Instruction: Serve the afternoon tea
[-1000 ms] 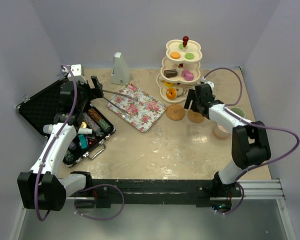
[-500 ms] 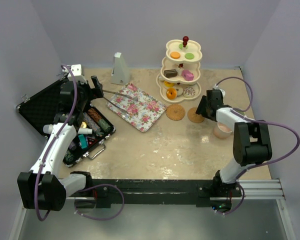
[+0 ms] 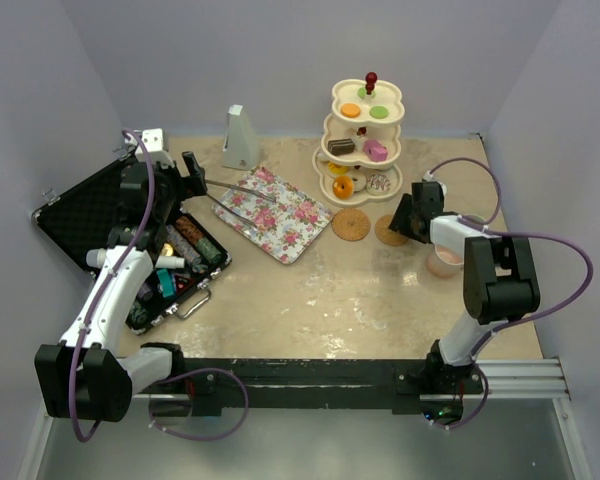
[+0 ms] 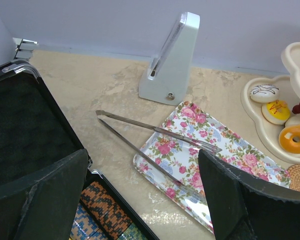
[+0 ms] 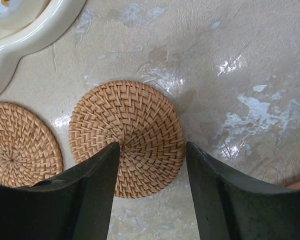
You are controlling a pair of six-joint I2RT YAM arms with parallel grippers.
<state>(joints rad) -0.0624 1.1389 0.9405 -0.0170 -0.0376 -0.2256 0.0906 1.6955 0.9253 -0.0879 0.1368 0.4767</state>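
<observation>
The cream three-tier stand [image 3: 365,140] with a red knob stands at the back and holds several toy donuts and cakes, among them an orange donut [image 3: 343,186]. Two woven coasters [image 3: 351,224] [image 3: 386,232] lie in front of it. My right gripper [image 3: 405,215] is open, low over the right coaster [image 5: 126,137]: one finger is over its centre, the other just past its right edge. The pink mug [image 3: 445,262] stands to the right of it. The green mug is hidden behind my right arm. My left gripper [image 3: 193,172] is open and empty above the case's edge.
An open black tool case [image 3: 130,235] lies at the left. Metal tongs [image 4: 155,132] rest across a floral tray [image 3: 280,213]. A grey pyramid-shaped object [image 3: 240,138] stands at the back. The stand's bottom rim [image 5: 35,30] is close to the left of my right gripper.
My right gripper has moved away from the stand, to the right and towards the front, and now sits over the right coaster. The left arm has not moved.
</observation>
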